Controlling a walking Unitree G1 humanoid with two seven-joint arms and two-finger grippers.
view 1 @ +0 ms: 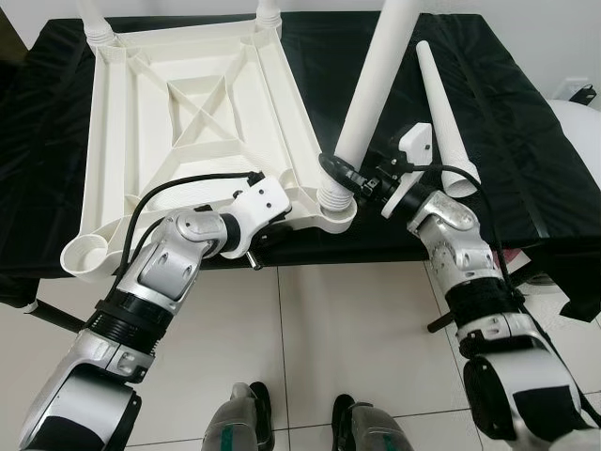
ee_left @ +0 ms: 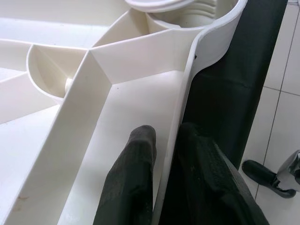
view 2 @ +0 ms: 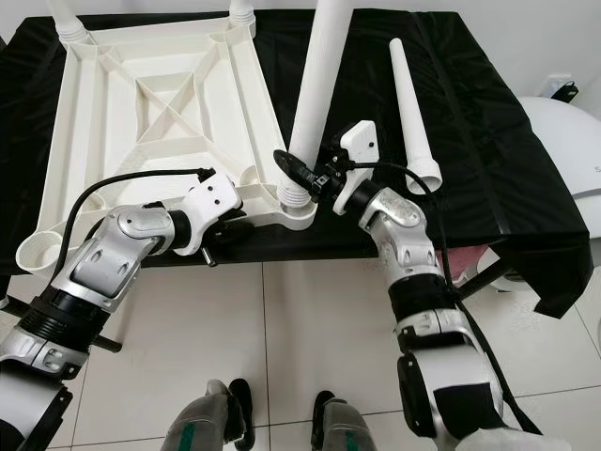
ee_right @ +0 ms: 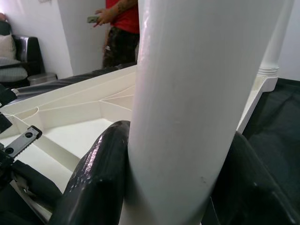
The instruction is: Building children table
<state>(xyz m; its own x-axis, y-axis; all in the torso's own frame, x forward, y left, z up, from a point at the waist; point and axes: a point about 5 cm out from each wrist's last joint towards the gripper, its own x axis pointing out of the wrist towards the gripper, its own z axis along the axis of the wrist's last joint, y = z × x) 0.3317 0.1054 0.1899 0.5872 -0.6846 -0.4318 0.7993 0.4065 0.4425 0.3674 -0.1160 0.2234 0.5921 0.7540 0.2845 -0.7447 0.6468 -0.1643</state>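
A white plastic tabletop (view 1: pixel 197 122) lies upside down on a black-covered table (view 1: pixel 526 122). Two legs stand in its far corners. A third white leg (view 1: pixel 376 85) stands tilted in the near right corner socket (view 1: pixel 336 202). My right gripper (view 1: pixel 340 174) is shut around this leg just above the socket, its fingers (ee_right: pixel 98 178) pressing either side of the leg (ee_right: pixel 197 93). My left gripper (view 1: pixel 280 225) is shut on the tabletop's near rim (ee_left: pixel 187 117), one finger (ee_left: pixel 131 187) inside and one outside. A loose fourth leg (view 1: pixel 441 113) lies on the cloth at right. The near left socket (view 1: pixel 83 254) holds nothing.
The table's near edge meets a tiled floor (view 1: pixel 310 338), where my feet (view 1: pixel 300 423) stand. A white rounded object (view 1: pixel 582 141) sits at far right. A person in a red shirt (ee_right: pixel 122 18) stands beyond the table, near a dark sofa (ee_right: pixel 18 51).
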